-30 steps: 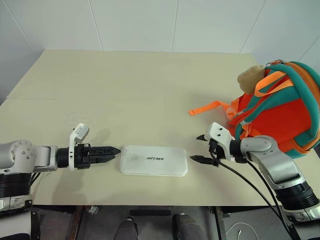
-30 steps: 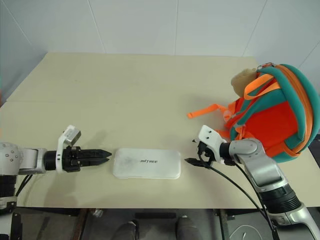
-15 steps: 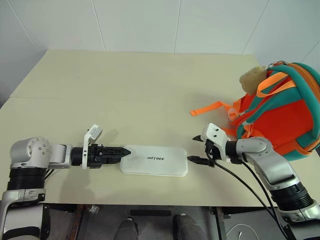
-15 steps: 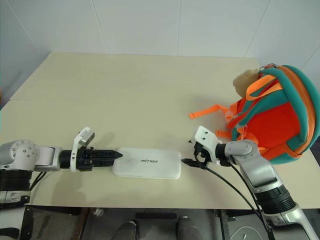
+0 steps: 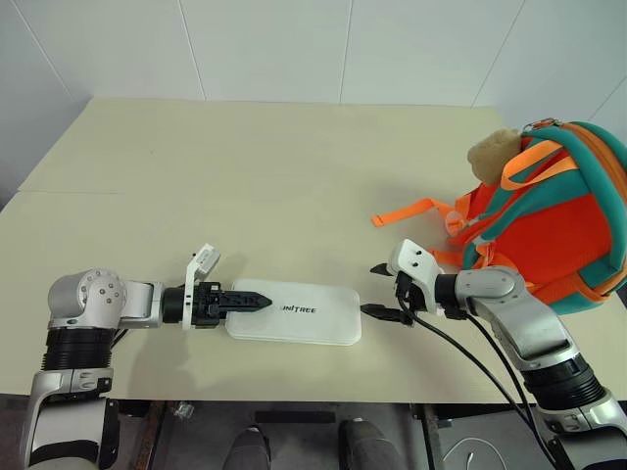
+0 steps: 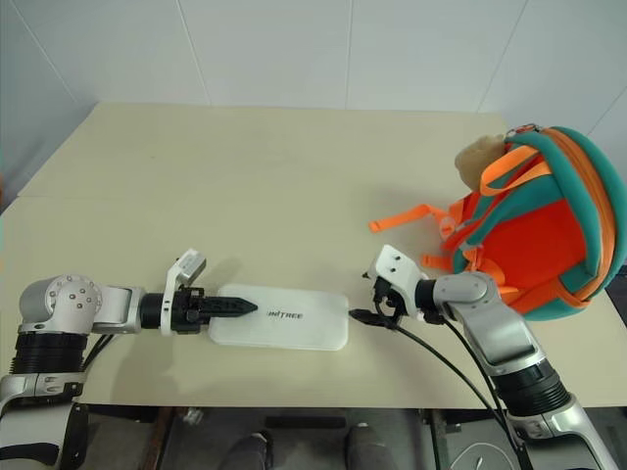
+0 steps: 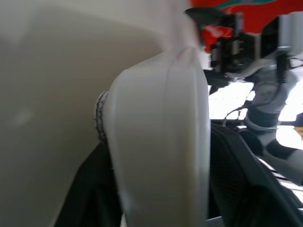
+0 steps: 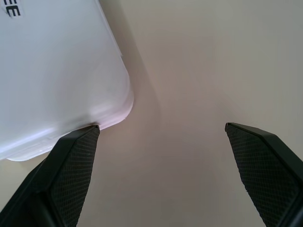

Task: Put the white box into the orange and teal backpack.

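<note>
Pale beige table (image 5: 294,176) stands against a white panelled wall, and the white box (image 5: 294,315) lies flat near the table's front edge, about midway along it. At the box's left end the left gripper (image 5: 257,303) reaches over the lid, its black fingers on either side of that end (the left wrist view shows the box's rim wedged between them, closing on it). Just off the box's right end the right gripper (image 6: 362,300) hangs with fingers spread wide; the right wrist view shows one fingertip (image 8: 80,146) touching the box's corner. Farther right, by the table's right edge, sits the orange and teal backpack (image 5: 549,225), a tan plush toy (image 5: 493,152) at its top.
</note>
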Robot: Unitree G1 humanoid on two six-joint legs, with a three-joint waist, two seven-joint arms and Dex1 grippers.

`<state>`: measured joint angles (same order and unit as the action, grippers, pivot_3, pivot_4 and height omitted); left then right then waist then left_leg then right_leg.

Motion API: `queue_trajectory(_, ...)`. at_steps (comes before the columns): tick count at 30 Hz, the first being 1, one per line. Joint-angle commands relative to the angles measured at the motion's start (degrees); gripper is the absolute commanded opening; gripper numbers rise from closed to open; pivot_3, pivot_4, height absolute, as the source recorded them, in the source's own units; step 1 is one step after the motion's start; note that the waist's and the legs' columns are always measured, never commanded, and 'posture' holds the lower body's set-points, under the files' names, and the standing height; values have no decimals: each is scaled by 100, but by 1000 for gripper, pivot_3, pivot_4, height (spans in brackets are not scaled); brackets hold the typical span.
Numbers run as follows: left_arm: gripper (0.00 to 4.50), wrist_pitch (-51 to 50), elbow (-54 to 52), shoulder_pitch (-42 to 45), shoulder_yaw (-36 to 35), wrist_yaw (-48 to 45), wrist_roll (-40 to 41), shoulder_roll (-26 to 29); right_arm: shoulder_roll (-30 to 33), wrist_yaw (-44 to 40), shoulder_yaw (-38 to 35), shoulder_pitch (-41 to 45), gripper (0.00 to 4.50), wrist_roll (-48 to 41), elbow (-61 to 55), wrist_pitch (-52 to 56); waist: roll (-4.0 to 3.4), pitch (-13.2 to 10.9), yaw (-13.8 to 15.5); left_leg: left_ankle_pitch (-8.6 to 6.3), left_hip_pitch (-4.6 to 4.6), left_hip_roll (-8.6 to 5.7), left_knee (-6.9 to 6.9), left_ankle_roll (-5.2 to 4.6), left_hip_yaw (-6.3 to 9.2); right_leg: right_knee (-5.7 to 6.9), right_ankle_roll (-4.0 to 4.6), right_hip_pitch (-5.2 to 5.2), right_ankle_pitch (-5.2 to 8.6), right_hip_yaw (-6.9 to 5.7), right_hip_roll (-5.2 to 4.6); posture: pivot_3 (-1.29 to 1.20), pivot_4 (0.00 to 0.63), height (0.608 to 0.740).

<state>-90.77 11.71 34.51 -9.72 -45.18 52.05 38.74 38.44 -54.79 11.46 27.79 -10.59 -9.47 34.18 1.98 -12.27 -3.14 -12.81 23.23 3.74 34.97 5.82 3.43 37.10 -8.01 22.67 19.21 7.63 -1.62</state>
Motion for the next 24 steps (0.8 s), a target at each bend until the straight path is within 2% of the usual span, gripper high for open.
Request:
queue_trajectory(1,1421,155,-109,-50,31,50,-182,168,141,-25,-151,-41,4500,-41,-210,-59,1,1,-1,0,0,0,1,0,0,0,0,0,0,0,0,0,150,740)
queue_trajectory(8,1332,454,-218,-96,157,-170,-248,400,260,29,-275,-62,4500,-54,-163,-76,1,1,-29,0,-2,1,5,0,0,1,-2,-2,-2,0,0,0,150,740)
queue_trajectory(16,1332,838,-408,-183,923,-447,-529,932,456,113,-517,-204,4500,-97,-293,41,4,2,-20,-1,-3,1,1,0,-1,-7,-1,-4,-1,1,0,0,150,740)
queue_trajectory(19,1332,994,-398,-127,1141,-536,-636,1105,518,228,-837,-344,4500,-216,-470,197,5,3,-21,-1,-4,0,2,0,-1,-7,0,-4,-1,1,0,0,150,740)
queue_trajectory(24,1332,1062,-426,-50,1061,-568,-517,1184,382,597,-1901,-716,4500,-907,-1119,849,7,4,-24,-2,-4,1,2,-1,-1,-8,0,-7,-1,2,0,0,150,740)
